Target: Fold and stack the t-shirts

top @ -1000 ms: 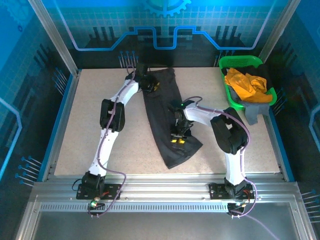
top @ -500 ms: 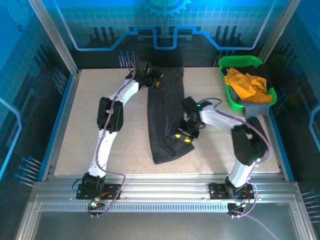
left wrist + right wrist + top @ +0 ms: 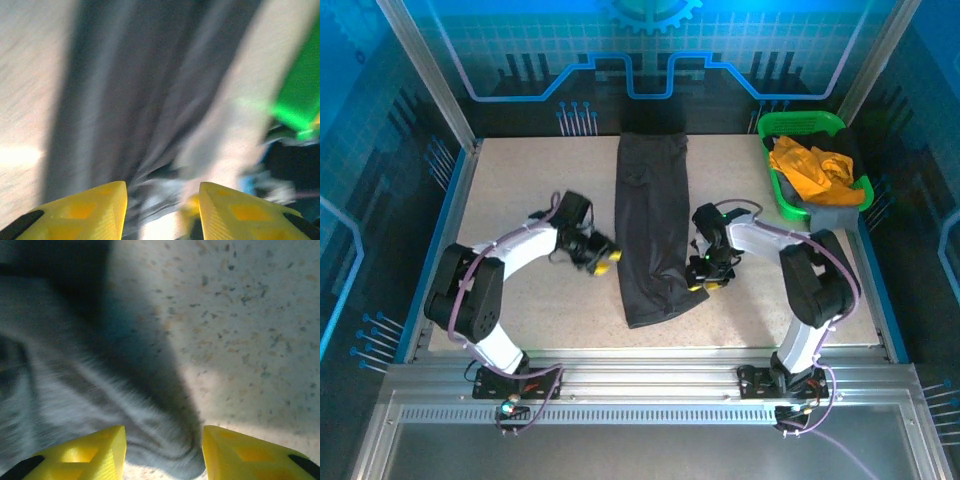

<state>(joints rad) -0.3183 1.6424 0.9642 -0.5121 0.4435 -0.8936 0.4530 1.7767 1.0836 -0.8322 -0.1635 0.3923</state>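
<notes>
Left tool [image 3: 607,258] and right tool [image 3: 709,279], both spread, have released the black t-shirt [image 3: 653,215], now lying straight.

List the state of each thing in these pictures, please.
black t-shirt, folded into a long strip, lying flat.
orange t-shirt, crumpled in the basket.
grey t-shirt, hanging over the basket's near end.
left gripper, jaws open, empty.
right gripper, jaws open at the black t-shirt's edge.

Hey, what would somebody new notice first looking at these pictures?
A long black t-shirt, folded into a narrow strip, runs down the middle of the table. The left fingers and right fingers flank it, spread apart. A green basket holding an orange shirt sits at the far right corner.
</notes>
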